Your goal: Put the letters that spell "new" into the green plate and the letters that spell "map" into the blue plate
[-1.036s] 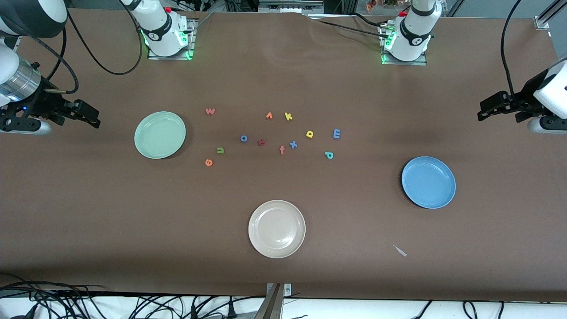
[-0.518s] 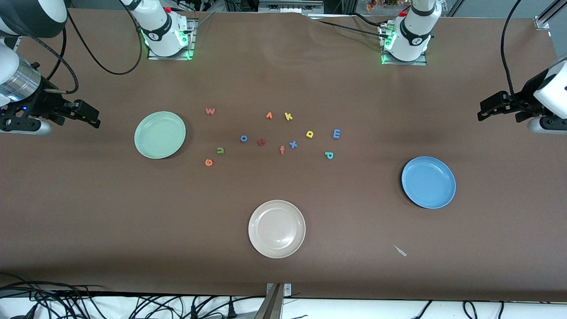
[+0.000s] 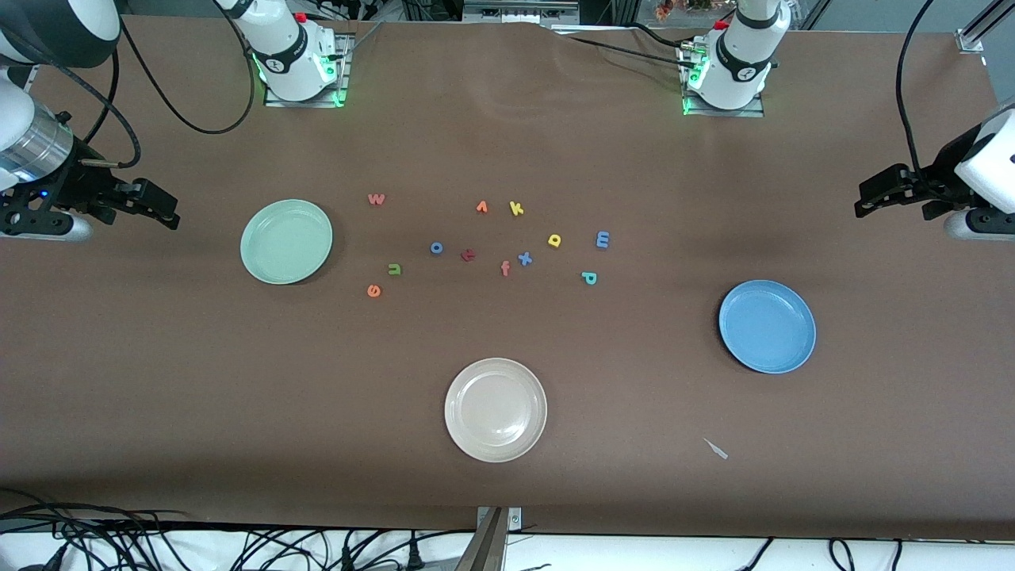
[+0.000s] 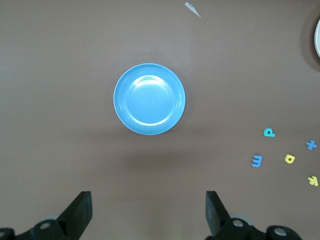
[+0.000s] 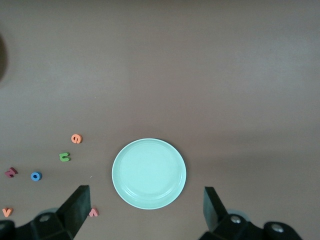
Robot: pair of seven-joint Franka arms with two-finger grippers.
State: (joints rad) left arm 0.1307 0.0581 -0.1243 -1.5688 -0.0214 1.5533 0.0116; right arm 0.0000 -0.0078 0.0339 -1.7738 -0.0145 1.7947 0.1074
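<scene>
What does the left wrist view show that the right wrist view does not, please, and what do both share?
Only the left wrist view shows the blue plate, the blue m, the teal p and the yellow a. Only the right wrist view shows the green plate, the green n and the orange e. Both share the brown table and an open gripper: left gripper, right gripper.

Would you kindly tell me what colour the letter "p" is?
The letter "p" is teal, clearest in the front view.
</scene>
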